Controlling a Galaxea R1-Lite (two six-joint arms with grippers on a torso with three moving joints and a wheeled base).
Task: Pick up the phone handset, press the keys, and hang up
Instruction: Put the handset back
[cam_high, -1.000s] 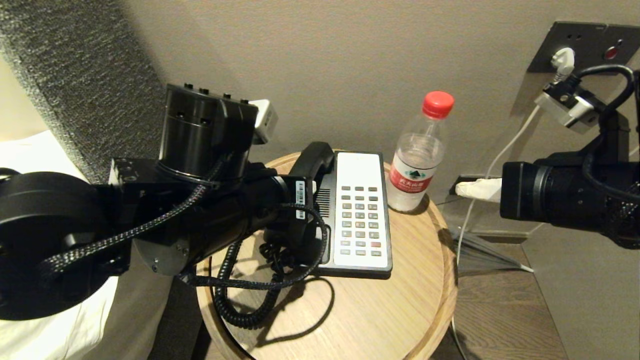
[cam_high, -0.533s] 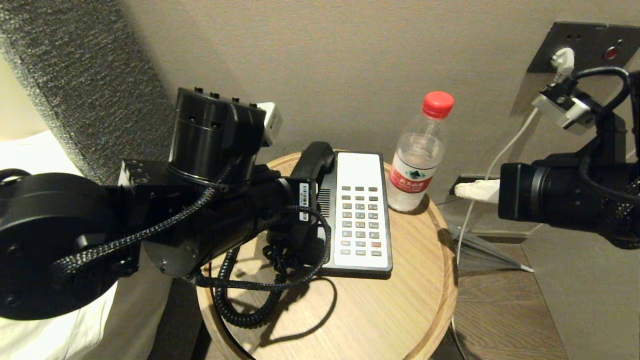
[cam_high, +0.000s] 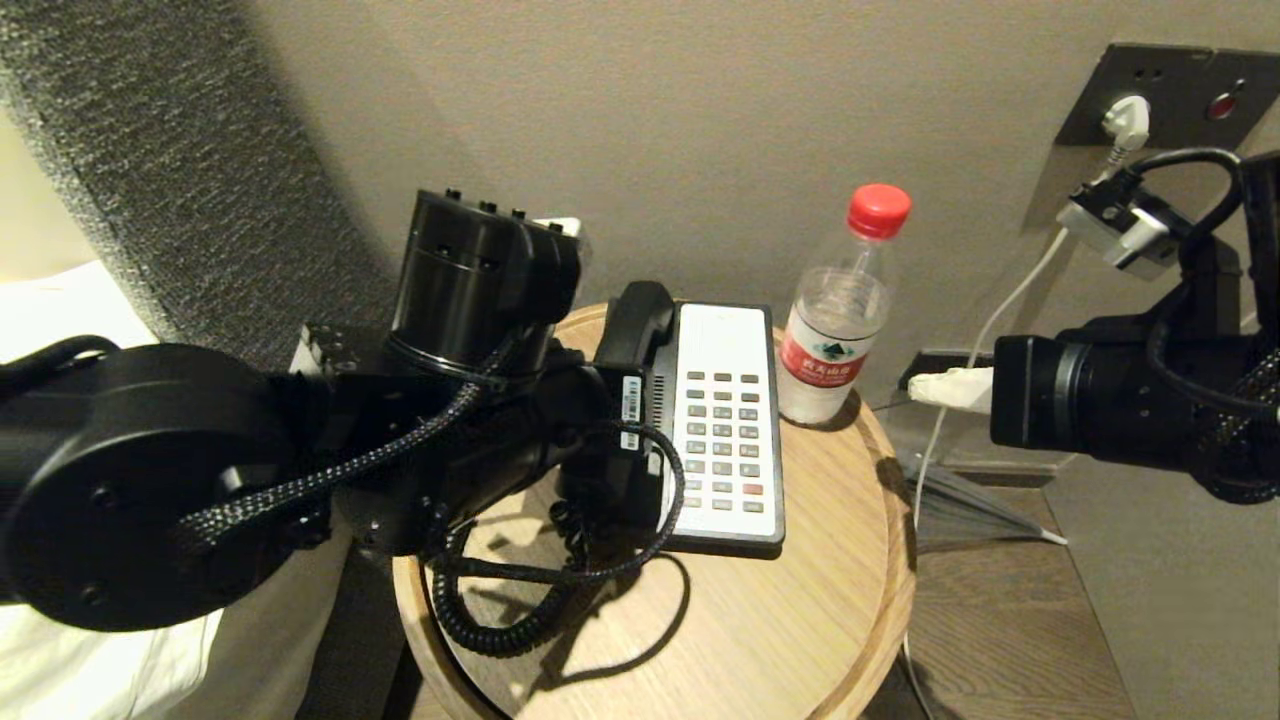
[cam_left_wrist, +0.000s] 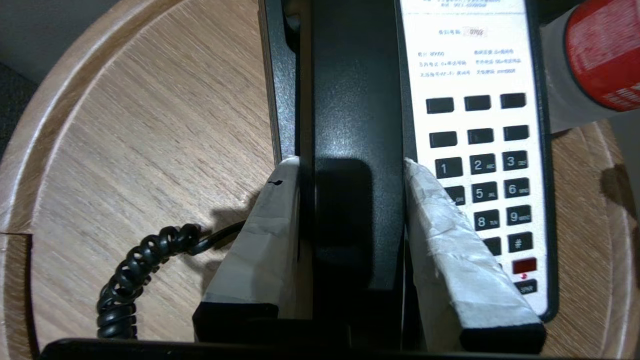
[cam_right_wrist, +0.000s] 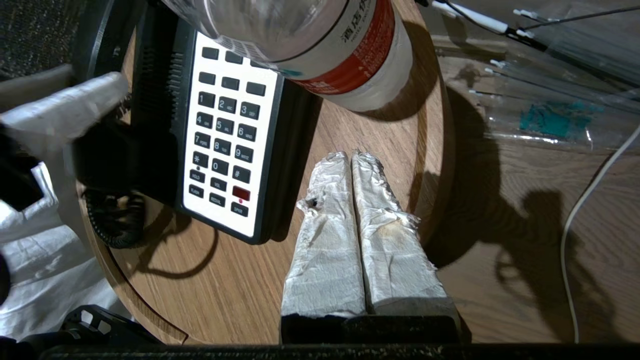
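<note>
The phone handset (cam_high: 642, 318) is glossy black and runs along the left side of the phone base (cam_high: 725, 430), over its cradle. My left gripper (cam_left_wrist: 350, 164) is shut on the phone handset (cam_left_wrist: 355, 100), with one white-taped finger (cam_left_wrist: 265, 235) on each flank. In the head view the left arm (cam_high: 480, 440) hides that grip. The coiled cord (cam_high: 490, 620) loops on the table in front. The keys (cam_left_wrist: 480, 165) lie just right of the grip. My right gripper (cam_right_wrist: 350, 157) hovers shut and empty off the table's right edge, and its fingers (cam_high: 950, 388) point toward the bottle.
A water bottle (cam_high: 838, 320) with a red cap stands right of the base. The round wooden table (cam_high: 800, 620) has a raised rim. White bedding (cam_high: 100, 670) lies at the left. A wall socket plate (cam_high: 1170, 90) with a white cable (cam_high: 1000, 310) is at the right.
My left arm has swung to the right and a little forward, still gripping the handset. The right arm has hardly moved.
</note>
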